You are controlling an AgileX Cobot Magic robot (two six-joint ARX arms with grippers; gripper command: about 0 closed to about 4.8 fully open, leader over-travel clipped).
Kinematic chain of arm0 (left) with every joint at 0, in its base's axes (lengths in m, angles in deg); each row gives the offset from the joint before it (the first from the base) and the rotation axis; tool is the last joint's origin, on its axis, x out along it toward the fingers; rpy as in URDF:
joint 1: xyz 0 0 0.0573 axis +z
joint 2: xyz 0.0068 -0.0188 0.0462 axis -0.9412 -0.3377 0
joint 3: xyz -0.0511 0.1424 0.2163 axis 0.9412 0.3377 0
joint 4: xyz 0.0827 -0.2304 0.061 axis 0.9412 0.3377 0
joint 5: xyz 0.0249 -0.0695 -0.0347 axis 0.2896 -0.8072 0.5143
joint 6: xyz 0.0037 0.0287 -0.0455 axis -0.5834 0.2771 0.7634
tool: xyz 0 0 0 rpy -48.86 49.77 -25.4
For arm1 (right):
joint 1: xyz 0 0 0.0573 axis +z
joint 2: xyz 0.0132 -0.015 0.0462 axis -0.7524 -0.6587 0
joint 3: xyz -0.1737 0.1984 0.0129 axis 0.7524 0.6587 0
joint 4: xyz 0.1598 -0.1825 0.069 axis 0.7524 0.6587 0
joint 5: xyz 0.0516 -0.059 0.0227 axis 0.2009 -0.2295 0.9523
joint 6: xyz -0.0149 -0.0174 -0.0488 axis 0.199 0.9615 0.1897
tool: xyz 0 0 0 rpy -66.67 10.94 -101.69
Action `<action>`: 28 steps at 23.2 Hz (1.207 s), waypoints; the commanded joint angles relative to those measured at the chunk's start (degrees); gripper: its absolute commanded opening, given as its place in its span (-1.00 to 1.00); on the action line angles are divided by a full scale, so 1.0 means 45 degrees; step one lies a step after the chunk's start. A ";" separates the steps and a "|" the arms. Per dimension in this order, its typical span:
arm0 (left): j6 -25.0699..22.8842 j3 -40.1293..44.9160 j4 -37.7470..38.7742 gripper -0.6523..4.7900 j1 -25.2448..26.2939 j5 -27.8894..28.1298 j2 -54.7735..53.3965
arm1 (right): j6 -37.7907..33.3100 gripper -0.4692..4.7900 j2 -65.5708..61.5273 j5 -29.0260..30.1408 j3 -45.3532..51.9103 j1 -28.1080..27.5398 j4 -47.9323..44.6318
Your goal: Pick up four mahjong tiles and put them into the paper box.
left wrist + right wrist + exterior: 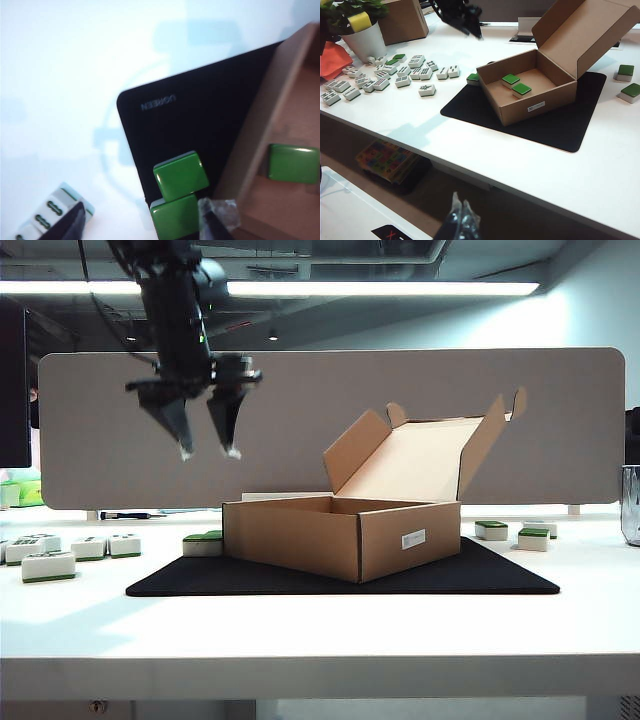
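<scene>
Green-backed mahjong tiles (179, 175) touch beside paper box (340, 535); left gripper (205, 450), upper left, released, could nudge both. Right gripper (461, 220) clenched, empty.

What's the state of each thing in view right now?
paper box: lid open, on the black mat, two green-backed mahjong tiles inside.
tiles by the box: two, green backs up, on the mat's edge against the box's outer wall.
loose tiles: spread on the white table.
left gripper: open, empty, raised left of the box.
right gripper: shut, empty, away from the table.
</scene>
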 commanded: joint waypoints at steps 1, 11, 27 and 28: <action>-0.0029 0.0670 -0.0257 0.29 0.0063 0.0126 -0.0019 | 0.0019 -0.83 0.0151 -0.0015 -0.0044 0.0000 -0.0126; -0.0005 0.2477 -0.0262 0.29 0.0068 -0.0024 -0.0034 | 0.0024 -0.83 0.0151 -0.0015 -0.0044 0.0000 -0.0223; -0.0010 0.2477 0.0005 0.29 -0.0539 -0.1535 -0.0034 | 0.0024 -0.83 0.0151 -0.0777 -0.0044 0.0000 -0.0219; -0.0005 0.2477 0.0015 0.29 -0.0617 -0.1530 -0.0034 | 0.0024 -0.83 0.0151 -0.0777 -0.0044 0.0000 -0.0223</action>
